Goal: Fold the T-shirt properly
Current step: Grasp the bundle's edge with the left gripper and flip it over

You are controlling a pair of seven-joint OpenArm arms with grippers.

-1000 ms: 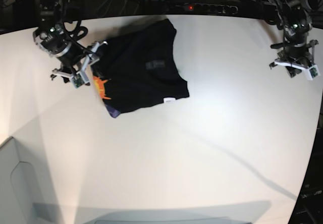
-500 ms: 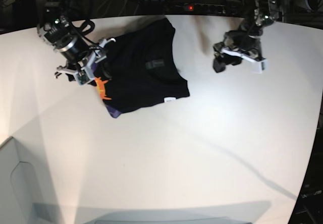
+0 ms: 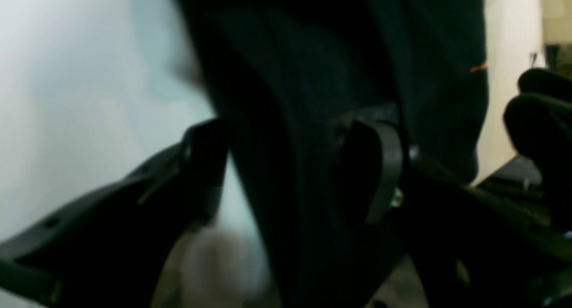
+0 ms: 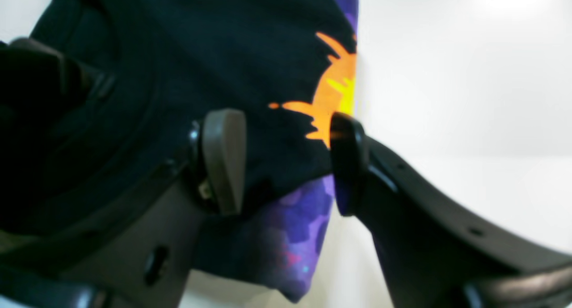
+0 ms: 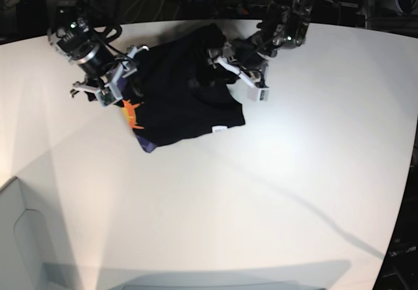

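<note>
— Both our grippers sit at the T-shirt (image 5: 186, 104) — where does it lie?
— Bunched on the table (image 5: 274, 192), far side. Our left gripper (image 3: 290, 165) straddles its edge, jaws apart; our right gripper (image 4: 286, 160) straddles the printed edge, also spread.
</note>
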